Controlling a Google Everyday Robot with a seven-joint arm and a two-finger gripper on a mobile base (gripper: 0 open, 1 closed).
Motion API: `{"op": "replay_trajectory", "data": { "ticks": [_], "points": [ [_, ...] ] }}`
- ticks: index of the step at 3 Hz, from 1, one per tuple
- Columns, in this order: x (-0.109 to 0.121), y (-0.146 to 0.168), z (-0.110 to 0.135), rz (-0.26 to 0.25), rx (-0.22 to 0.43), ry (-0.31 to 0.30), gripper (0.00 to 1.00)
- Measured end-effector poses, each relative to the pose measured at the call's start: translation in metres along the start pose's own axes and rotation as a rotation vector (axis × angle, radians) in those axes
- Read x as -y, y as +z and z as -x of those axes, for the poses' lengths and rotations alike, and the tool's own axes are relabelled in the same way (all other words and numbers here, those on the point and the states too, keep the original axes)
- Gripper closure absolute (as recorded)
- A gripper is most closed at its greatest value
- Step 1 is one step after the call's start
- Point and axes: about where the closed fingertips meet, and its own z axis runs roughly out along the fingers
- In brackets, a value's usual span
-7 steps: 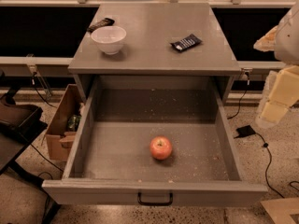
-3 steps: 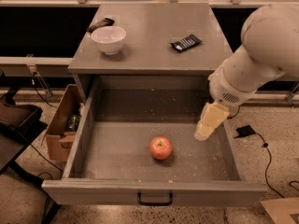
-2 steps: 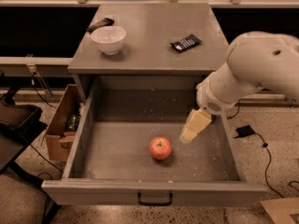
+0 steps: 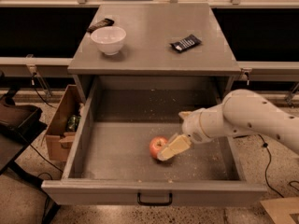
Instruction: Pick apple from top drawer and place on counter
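Observation:
The red-orange apple (image 4: 157, 146) lies on the speckled floor of the open top drawer (image 4: 117, 153), near its middle front. My gripper (image 4: 172, 148), on a white arm reaching in from the right, is low inside the drawer with its cream fingers (image 4: 176, 146) right against the apple's right side. The grey counter (image 4: 154, 36) sits above the drawer. The drawer's black handle (image 4: 154, 200) shows on the front panel.
A white bowl (image 4: 108, 39) stands at the counter's left, a dark flat object (image 4: 100, 24) behind it, and a dark snack packet (image 4: 186, 43) at the right. A cardboard box (image 4: 63, 125) sits on the floor left of the drawer. Cables run along the floor.
My arm has swung in from the right and moved down and left inside the drawer, bringing the gripper from clear of the apple to right beside it. The apple has not moved.

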Motion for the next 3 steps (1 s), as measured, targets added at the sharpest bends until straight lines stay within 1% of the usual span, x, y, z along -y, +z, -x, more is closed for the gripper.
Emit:
{"op": "replay_trajectory", "data": {
  "ticks": [1, 2, 3],
  "points": [
    [-0.006, 0.033, -0.002, 0.015, 0.131, 0.019, 0.00],
    [-0.005, 0.059, -0.010, 0.007, 0.195, 0.003, 0.00],
    [0.003, 0.066, -0.027, -0.009, 0.178, -0.026, 0.00]
  ]
}}
